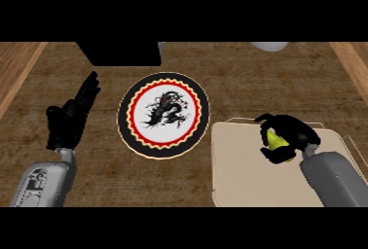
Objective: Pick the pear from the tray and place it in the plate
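The counter (237, 63) was the largest thing in the view, a brown surface with a rough grain, and lighter wooden strips ran along its left and right sides. On it, at the right and near the lower edge, lay the tray (241, 170), pale beige and rectangular with a thin raised rim. To the left of the tray, just beside its upper left corner, stood the plate (164, 115), round with a black border, a red and yellow toothed ring, and a black drawing on its white middle. A black box (119, 52) was at the top, behind the plate, and a small pale object (271, 46) showed at the top edge, cut off by it.

The right hand (287, 136) was over the tray, its fingers curled round the pear (276, 140), of which only a yellow-green part showed between them. I could not tell whether the pear touched the tray. The left hand (72, 119) rested left of the plate, fingers straight and close together, holding nothing.
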Available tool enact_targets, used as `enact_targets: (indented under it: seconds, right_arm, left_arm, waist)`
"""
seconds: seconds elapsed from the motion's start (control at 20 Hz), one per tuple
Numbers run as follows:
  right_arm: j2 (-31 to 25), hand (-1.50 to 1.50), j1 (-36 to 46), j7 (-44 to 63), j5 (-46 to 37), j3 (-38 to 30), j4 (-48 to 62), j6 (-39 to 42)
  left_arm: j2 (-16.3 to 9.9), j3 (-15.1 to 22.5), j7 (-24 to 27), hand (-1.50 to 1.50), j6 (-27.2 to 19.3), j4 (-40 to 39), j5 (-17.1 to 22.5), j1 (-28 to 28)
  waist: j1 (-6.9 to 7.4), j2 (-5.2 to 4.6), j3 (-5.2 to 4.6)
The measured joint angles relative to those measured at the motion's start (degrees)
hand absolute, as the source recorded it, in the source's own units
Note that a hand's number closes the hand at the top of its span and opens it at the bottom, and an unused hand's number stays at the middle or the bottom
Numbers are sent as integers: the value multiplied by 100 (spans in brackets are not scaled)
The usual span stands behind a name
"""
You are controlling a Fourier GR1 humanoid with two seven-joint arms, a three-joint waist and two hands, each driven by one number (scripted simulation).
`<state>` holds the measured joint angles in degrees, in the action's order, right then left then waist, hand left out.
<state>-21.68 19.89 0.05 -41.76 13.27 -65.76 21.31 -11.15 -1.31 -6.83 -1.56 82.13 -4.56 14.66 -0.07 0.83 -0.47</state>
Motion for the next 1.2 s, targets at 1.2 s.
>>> enact_targets:
  seconds: [1.2]
  right_arm:
    - [1087, 150, -837, 2343, -1766, 518, -3894, -2624]
  left_arm:
    - [7, -96, 199, 0, 60, -150, -50, -38]
  waist:
    - [-8, -72, 45]
